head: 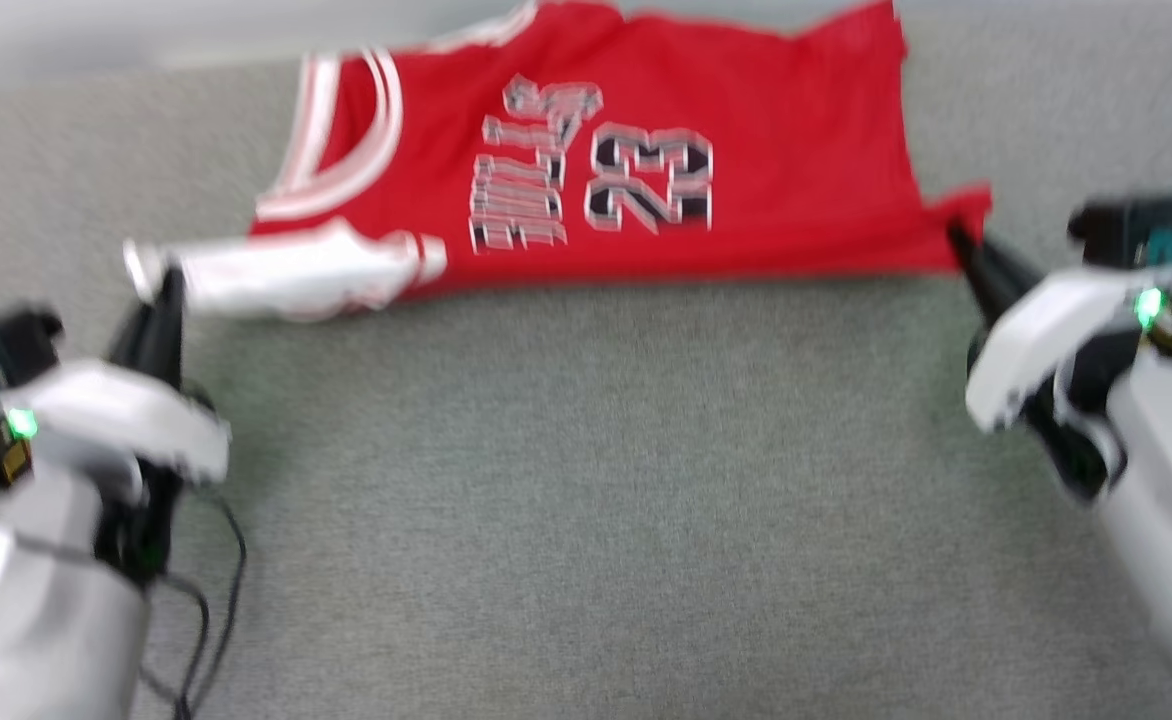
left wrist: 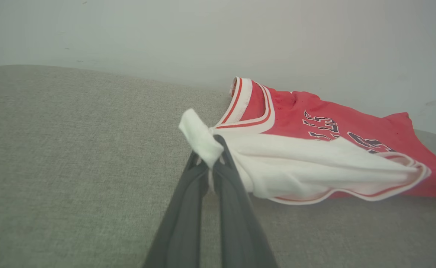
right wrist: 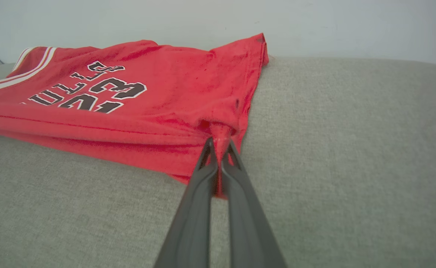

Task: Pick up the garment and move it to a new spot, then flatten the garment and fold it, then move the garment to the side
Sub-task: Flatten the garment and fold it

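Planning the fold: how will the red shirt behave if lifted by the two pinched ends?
Probably floppy: the garment puckers to a point where the right claw pinches its hem. Likely light, since the left claw holds the white sleeve by a thin fold. Its middle would probably sag between the two grips.

Grey woven surface (head: 586, 480) — the red garment (head: 746, 130) lies on it.

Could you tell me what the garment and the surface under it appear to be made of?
The garment: soft matte fabric, likely a knit; it creases and bunches where pinched. The surface: grey matte woven cloth, perhaps upholstery, showing a coarse weave.
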Tool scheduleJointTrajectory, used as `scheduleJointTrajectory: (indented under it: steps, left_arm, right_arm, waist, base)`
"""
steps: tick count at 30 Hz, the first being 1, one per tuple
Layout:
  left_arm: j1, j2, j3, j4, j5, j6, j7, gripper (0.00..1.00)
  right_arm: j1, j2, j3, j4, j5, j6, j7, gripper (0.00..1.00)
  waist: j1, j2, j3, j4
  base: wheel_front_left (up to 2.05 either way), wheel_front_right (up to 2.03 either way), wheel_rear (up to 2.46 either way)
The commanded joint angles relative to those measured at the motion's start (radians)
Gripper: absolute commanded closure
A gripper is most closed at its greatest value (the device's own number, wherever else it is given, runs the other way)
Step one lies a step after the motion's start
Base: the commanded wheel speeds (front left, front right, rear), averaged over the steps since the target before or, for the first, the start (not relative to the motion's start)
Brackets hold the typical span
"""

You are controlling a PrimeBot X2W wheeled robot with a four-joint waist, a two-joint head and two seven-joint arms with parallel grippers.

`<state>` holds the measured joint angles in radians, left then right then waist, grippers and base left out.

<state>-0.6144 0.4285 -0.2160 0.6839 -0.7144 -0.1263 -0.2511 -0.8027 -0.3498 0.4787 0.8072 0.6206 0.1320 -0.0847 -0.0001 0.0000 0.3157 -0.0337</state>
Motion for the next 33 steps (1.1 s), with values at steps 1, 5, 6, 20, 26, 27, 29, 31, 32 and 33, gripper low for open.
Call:
scheduleJointTrajectory:
  steps: [1,5,6,20,26,27,29,31,32,33]
  left_arm:
    - [0.075,0.006,0.016,-0.021,-0.012,0.016,-0.009,1.00]
    - [0.250,0.005,0.048,-0.112,-0.043,0.053,-0.010,1.00]
    - [0.294,0.007,0.053,-0.137,-0.045,0.065,-0.010,1.00]
    - [0.811,0.033,0.126,-0.574,-0.145,0.250,0.120,1.00]
    - [0.887,0.043,0.138,-0.697,-0.160,0.284,0.152,1.00]
    - [0.884,0.043,0.135,-0.714,-0.157,0.287,0.155,1.00]
    - [0.864,0.049,0.125,-0.734,-0.147,0.293,0.166,1.00]
    - [0.833,0.054,0.117,-0.747,-0.139,0.295,0.174,1.00]
    - [0.820,0.056,0.110,-0.746,-0.133,0.294,0.177,1.00]
    - [0.805,0.058,0.105,-0.744,-0.129,0.291,0.182,1.00]
  right_arm:
    - [0.064,-0.027,-0.008,-0.007,0.018,-0.003,0.000,1.00]
    - [0.210,-0.046,-0.029,-0.049,0.049,-0.003,0.002,1.00]
    - [0.242,-0.053,-0.038,-0.062,0.050,-0.004,0.000,1.00]
    - [0.760,-0.024,-0.263,-0.388,-0.030,-0.005,0.075,1.00]
    - [0.890,0.032,-0.377,-0.581,-0.105,-0.005,0.181,1.00]
    - [0.904,0.046,-0.396,-0.616,-0.122,-0.005,0.203,1.00]
    - [0.915,0.072,-0.420,-0.671,-0.154,-0.003,0.250,1.00]
    - [0.905,0.094,-0.434,-0.714,-0.177,-0.003,0.289,1.00]
    - [0.897,0.101,-0.437,-0.727,-0.191,-0.002,0.312,1.00]
    - [0.888,0.109,-0.437,-0.739,-0.203,-0.002,0.330,1.00]
  waist:
    - [0.0001,0.0000,-0.102,0.019]
    - [0.0001,0.0000,-0.167,0.031]
    - [0.0001,0.0000,-0.181,0.033]
    - [0.0001,0.0000,-0.316,0.052]
    - [0.0001,0.0000,-0.292,0.051]
    - [0.0001,0.0000,-0.283,0.050]
    - [0.0001,0.0000,-0.266,0.046]
    - [0.0001,0.0000,-0.248,0.041]
    - [0.0001,0.0000,-0.242,0.039]
    - [0.0001,0.0000,-0.235,0.037]
  base:
    - [0.00,0.00,0.00]
    - [0.00,0.00,0.00]
    - [0.00,0.00,0.00]
    - [0.00,0.00,0.00]
    - [0.00,0.00,0.00]
    - [0.00,0.00,0.00]
    - [0.00,0.00,0.00]
    - [0.00,0.00,0.00]
    - [0.00,0.00,0.00]
    - [0.00,0.00,0.00]
